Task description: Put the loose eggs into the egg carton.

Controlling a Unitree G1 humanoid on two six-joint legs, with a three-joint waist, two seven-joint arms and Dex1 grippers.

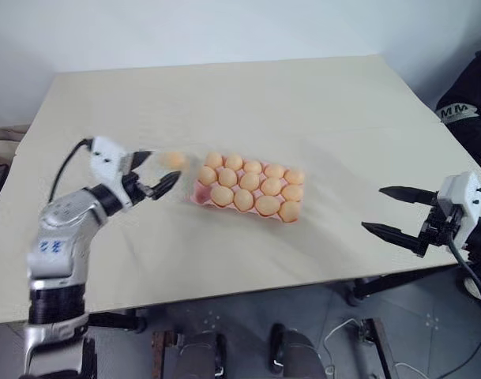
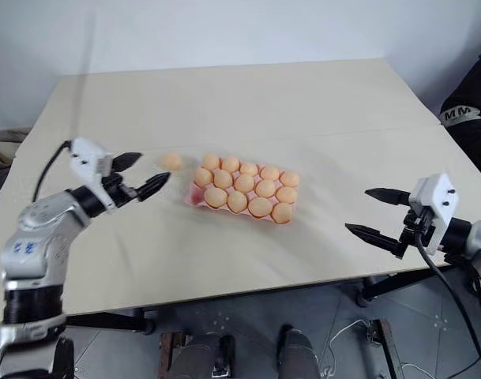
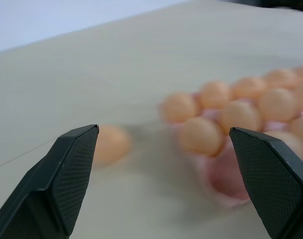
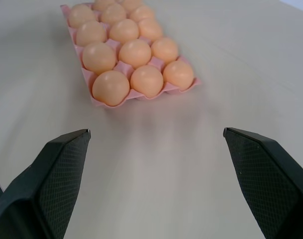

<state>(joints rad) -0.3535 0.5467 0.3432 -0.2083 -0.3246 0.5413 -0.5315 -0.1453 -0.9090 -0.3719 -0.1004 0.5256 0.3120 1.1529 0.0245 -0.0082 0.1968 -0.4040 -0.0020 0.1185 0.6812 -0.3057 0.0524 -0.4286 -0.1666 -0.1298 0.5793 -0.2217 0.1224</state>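
Eggs nearly all in the pink moulded egg carton (image 2: 242,192), mid-table on the pale beige tabletop (image 2: 303,103).
You have one loose pale orange egg (image 2: 171,161) on the table just left of the carton; left gripper (image 2: 142,175) beside it, fingers spread and empty; right gripper (image 2: 374,213) well apart, also spread.

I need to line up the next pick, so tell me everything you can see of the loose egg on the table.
The loose egg is small, smooth, oval and pale orange-tan, matching those in the egg carton. It looks whole, with no crack visible, and lies on the bare beige table beside the carton's left end, apart from it. The left gripper is open close by, on the near side of the egg, and nothing touches the egg except the table. Its long axis cannot be told.
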